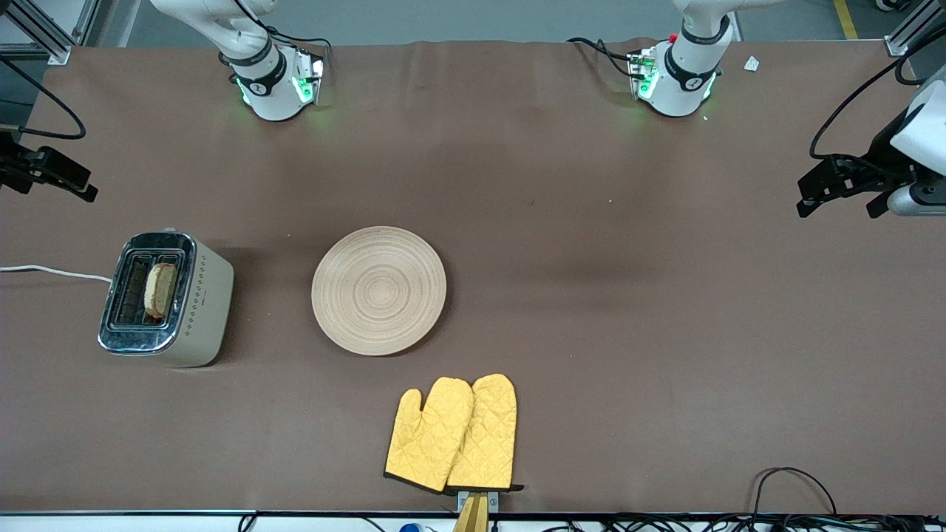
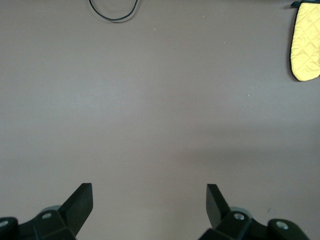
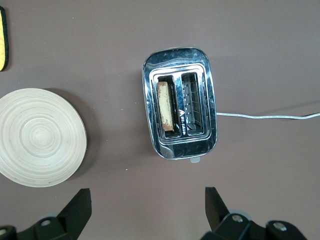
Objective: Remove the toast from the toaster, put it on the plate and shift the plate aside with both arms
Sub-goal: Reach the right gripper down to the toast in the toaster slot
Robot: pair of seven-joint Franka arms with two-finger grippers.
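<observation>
The toast (image 1: 160, 290) stands upright in one slot of the silver and cream toaster (image 1: 192, 310) toward the right arm's end of the table. The round beige wooden plate (image 1: 378, 290) lies bare beside the toaster, mid-table. My right gripper (image 1: 70, 181) hangs open and empty over the table near the toaster at the right arm's end. Its wrist view shows the toast (image 3: 165, 106), the toaster (image 3: 210, 115) and the plate (image 3: 40, 137) beneath the open gripper (image 3: 148, 205). My left gripper (image 1: 839, 209) hangs open and empty over bare table at the left arm's end, also open in its own view (image 2: 150, 202).
Two yellow quilted oven mitts (image 1: 454, 436) lie nearer the front camera than the plate, by the table edge; one shows in the left wrist view (image 2: 306, 42). The toaster's white cord (image 1: 52, 271) runs off the table's end. A black cable loop (image 1: 794, 480) lies near the front edge.
</observation>
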